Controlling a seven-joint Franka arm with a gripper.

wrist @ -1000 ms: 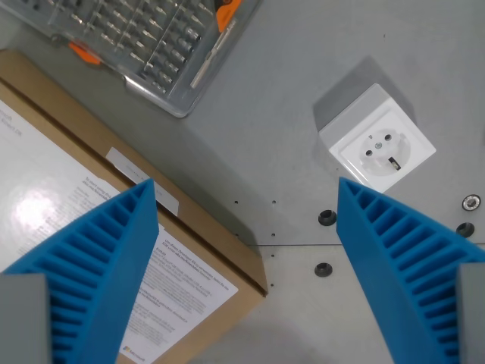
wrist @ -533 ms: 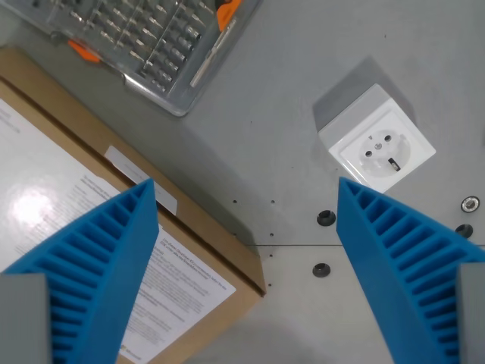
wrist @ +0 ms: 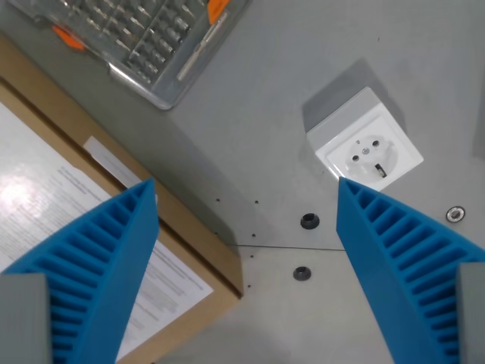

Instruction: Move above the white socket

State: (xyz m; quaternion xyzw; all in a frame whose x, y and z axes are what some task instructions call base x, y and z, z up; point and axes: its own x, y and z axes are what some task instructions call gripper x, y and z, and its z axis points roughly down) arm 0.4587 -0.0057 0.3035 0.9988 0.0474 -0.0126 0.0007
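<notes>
One white socket [wrist: 364, 148] sits on the grey bench [wrist: 273, 83], toward the wrist view's right and slightly above centre. We see its face turned up, with two round pin holes and a small dark earth contact. It reads as a cube-shaped block of moulded plastic: we judge it rigid, fairly light, with smooth, somewhat slippery sides. If a hold were ever wanted, the two opposite flat side walls look like the sensible place, not the recessed face. The task asks only for a position above it, so no contact is needed.

Our tool [wrist: 246, 265] hangs with its two blue ribbed fingers [wrist: 98, 273] spread wide and nothing between them. The socket's lower corner lies just at the tip of the finger on the wrist view's right, so the block is off-centre; we judge the tool has to shift toward the wrist view's right and up to bring the socket between the fingers.

Two dark bolt holes [wrist: 309, 221] lie just below the socket, along a seam in the bench. A cardboard box [wrist: 182, 227] with a printed paper label fills the wrist view's left. A clear plastic bit case [wrist: 144, 38] with orange latches lies at the top left, well apart from the socket.
</notes>
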